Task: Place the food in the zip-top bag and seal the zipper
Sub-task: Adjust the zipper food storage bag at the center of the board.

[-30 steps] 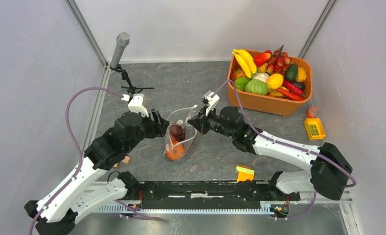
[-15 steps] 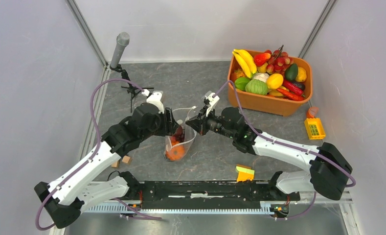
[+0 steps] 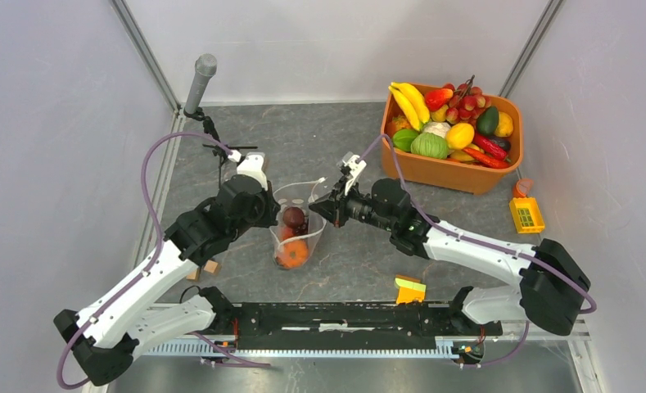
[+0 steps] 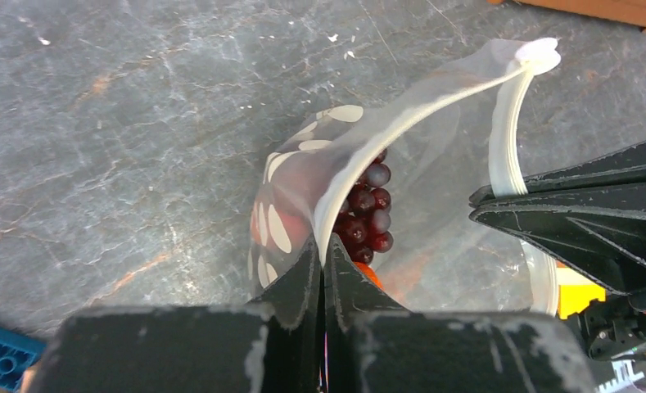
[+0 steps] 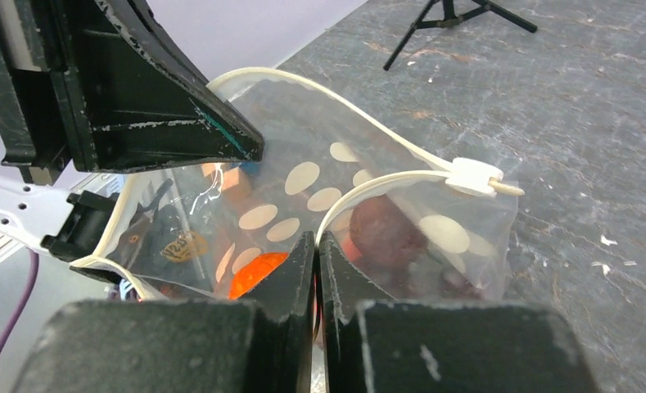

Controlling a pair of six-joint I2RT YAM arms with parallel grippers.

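The clear dotted zip-top bag [image 3: 296,237] stands mouth-up at the table's middle, held between both arms. Inside lie dark maroon food [image 3: 294,217] and an orange pumpkin [image 3: 291,255]; the left wrist view shows maroon grapes [image 4: 368,214] in it. My left gripper [image 3: 272,211] [image 4: 323,246] is shut on the bag's left rim, pinching the white zipper [image 4: 409,119]. On the opposite rim, my right gripper [image 3: 318,206] [image 5: 317,238] is shut on the zipper [image 5: 368,185] near its slider [image 5: 475,174]. The mouth gapes between them.
An orange tub [image 3: 449,173] piled with toy fruit stands at the back right. A grey cylinder on a small tripod [image 3: 202,75] stands back left. A yellow block [image 3: 526,214], a yellow-orange block [image 3: 410,289] and a small wooden block [image 3: 211,267] lie around.
My left gripper moved right to the bag's left rim and shut on the zipper strip. The right gripper kept its grip and stayed where it was.
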